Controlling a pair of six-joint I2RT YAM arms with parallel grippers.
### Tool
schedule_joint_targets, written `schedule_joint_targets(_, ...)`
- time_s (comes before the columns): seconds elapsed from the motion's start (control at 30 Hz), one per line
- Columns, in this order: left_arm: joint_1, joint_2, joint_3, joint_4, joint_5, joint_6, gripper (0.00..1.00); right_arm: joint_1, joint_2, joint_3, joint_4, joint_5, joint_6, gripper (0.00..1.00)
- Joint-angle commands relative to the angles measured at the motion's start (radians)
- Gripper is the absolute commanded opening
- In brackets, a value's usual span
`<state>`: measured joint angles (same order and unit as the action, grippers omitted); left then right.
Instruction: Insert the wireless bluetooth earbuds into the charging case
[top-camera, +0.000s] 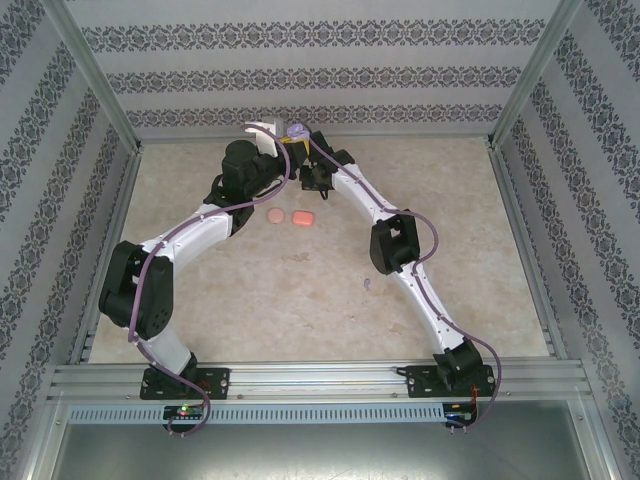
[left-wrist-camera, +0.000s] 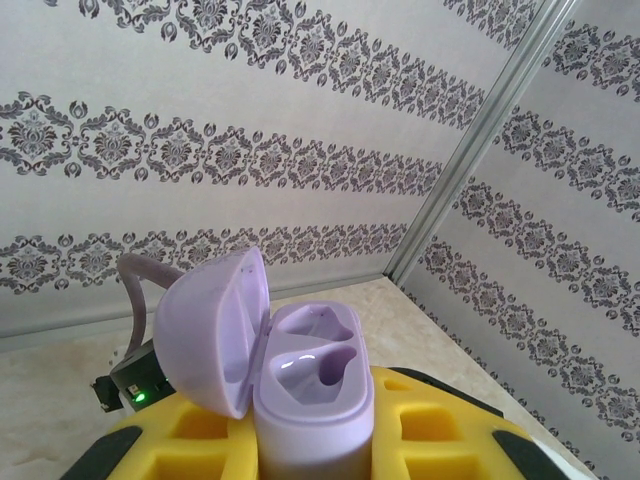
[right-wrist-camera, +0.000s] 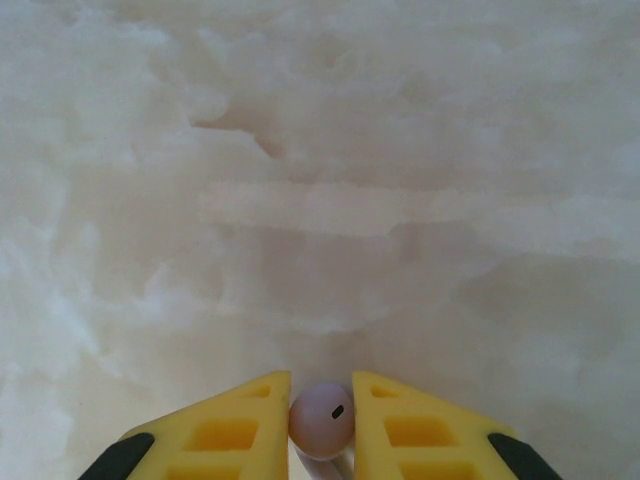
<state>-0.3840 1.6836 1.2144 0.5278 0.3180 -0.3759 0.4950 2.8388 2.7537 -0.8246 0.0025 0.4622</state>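
Right end effector (right-wrist-camera: 321, 385) has its yellow fingers closed on a purple earbud (right-wrist-camera: 320, 420), low over the table (right-wrist-camera: 320, 150) near the middle of its far edge. Left end effector (left-wrist-camera: 312, 415), close beside it, grips the lilac charging case (left-wrist-camera: 310, 390) with its lid (left-wrist-camera: 205, 335) swung open and both wells empty. Two salmon-pink items (top-camera: 303, 217) lie side by side nearer the table's middle.

It was a lab test booth: a metal frame (top-camera: 99, 85), wallpapered panels (top-camera: 300, 60), a marbled tabletop (top-camera: 300, 330) and bolted-down robot arms (top-camera: 430, 300).
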Motion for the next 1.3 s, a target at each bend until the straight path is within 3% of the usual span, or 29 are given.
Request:
schedule_joint_targets(0.0, 0.007, -0.030, -0.007, 0.034, 0.023, -0.020, 0.00, 0.025, -0.016, -0.002, -0.106, 0.028, -0.037, 0.20)
schedule_joint_targets(0.6, 0.004, -0.038, -0.004, 0.028, 0.032, -0.033, 0.00, 0.022, -0.247, -0.374, -0.020, 0.085, -0.062, 0.17)
schedule_joint_targets(1.27, -0.008, -0.088, -0.046, 0.007, 0.031, -0.027, 0.00, 0.079, -0.679, -1.158, 0.226, 0.067, 0.038, 0.18)
